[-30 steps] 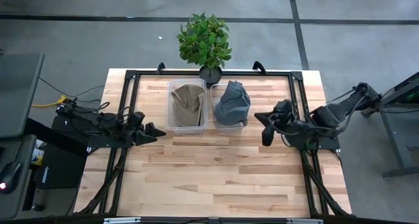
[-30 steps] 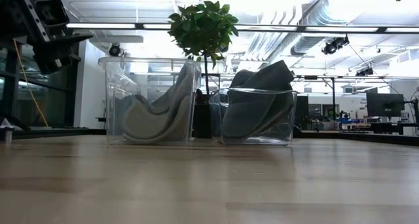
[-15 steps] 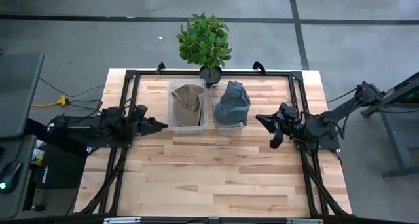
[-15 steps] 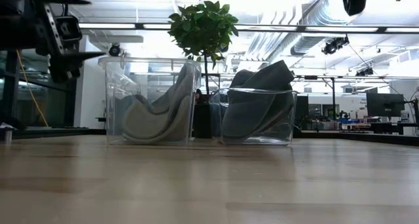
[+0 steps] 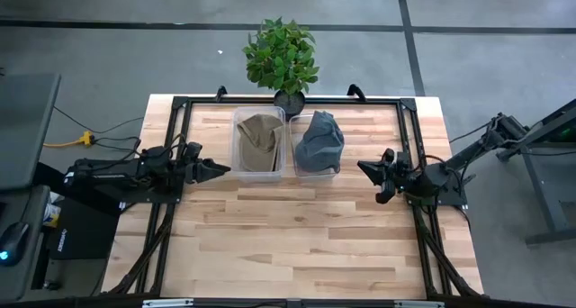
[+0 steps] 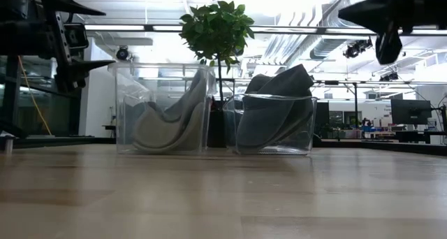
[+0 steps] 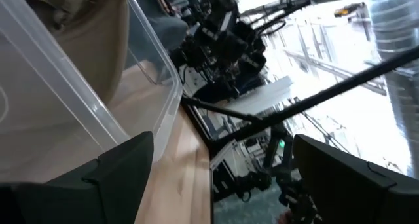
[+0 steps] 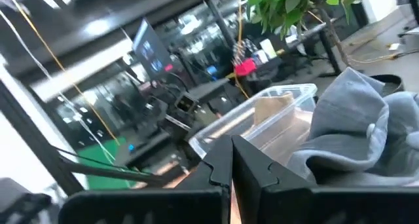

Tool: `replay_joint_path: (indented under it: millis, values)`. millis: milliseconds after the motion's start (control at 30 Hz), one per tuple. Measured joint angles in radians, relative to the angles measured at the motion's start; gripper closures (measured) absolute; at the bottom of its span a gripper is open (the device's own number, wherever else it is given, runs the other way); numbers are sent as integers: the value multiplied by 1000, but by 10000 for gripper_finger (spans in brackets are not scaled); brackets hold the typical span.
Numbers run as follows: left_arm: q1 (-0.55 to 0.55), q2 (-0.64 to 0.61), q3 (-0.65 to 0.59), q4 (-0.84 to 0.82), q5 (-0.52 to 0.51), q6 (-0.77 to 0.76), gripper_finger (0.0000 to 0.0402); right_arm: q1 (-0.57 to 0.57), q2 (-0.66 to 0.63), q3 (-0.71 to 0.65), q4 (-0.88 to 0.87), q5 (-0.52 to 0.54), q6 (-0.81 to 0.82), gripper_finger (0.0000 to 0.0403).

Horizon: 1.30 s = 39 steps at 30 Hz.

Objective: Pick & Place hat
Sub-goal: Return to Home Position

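L gripper [image 5: 219, 169] first: it hangs above the table [image 5: 297, 245], just left of the left bin [image 5: 236, 155], nose toward it. The top cam can't separate its fingers because they stack. The left wrist cam can: two dark fingers spread wide, nothing btw them, clear bin wall right ahead.

R gripper [image 5: 364, 167] is on the right side, near the right bin [image 5: 293, 157] but clear of it, and aimed back at it. Its own wrist cam shows the fingers pressed together w/ only a hairline seam, gripping nothing.

The low cam adds height: both grippers are up off the wood, the R one above the bin rims.

Now the goods. Brown cap [image 5: 259, 141] is in the left bin and gray cap [image 5: 319, 141] is in the right bin. The bins sit side by side at the far middle of the table. Height doesn't read from above. The low cam shows the brown cap leaning up its bin's right wall and the gray cap poking above its rim.

Potted plant [image 5: 281, 51] stands just behind the bins at the far edge.
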State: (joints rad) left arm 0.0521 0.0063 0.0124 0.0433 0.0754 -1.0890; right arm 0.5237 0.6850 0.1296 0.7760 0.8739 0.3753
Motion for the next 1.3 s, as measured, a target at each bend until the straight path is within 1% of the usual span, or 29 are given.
replay_joint_path:
  millis: [100, 200, 267, 400, 533, 633, 700, 767, 1000, 1100, 1300]
  values:
    - [0, 0, 0, 0, -29, -15, 53, -14, 0, -73, 140, -21, -26, 403]
    - [0, 0, 0, 1, -34, -17, 53, -49, 0, -118, 238, -41, -100, 403]
    - [0, 0, 0, 2, -34, -19, 53, -86, 0, -119, 252, -65, -155, 403]
    - [0, 0, 0, 3, -34, -19, 53, -185, -17, -120, 247, -171, -193, 403]
    - [0, 0, 0, 4, -34, -19, 53, -298, -50, -120, 160, -348, -167, 403]
    - [0, 0, 0, 5, -34, -19, 53, -373, -81, -120, 28, -469, -126, 403]
    - [0, 0, 0, 5, -34, -19, 53, -405, -95, -120, -63, -519, -123, 403]
    - [0, 0, 0, 5, -34, -19, 53, -429, -105, -120, -133, -549, -128, 403]
    - [0, 0, 0, -3, -33, -15, 53, -477, -111, -120, -268, -680, -197, 403]
    - [0, 0, 0, -12, -32, -4, 53, -491, -111, -120, -331, -701, -200, 403]
    - [-1, 0, 0, -21, -28, 112, 53, -513, -111, -120, -440, -726, -238, 403]
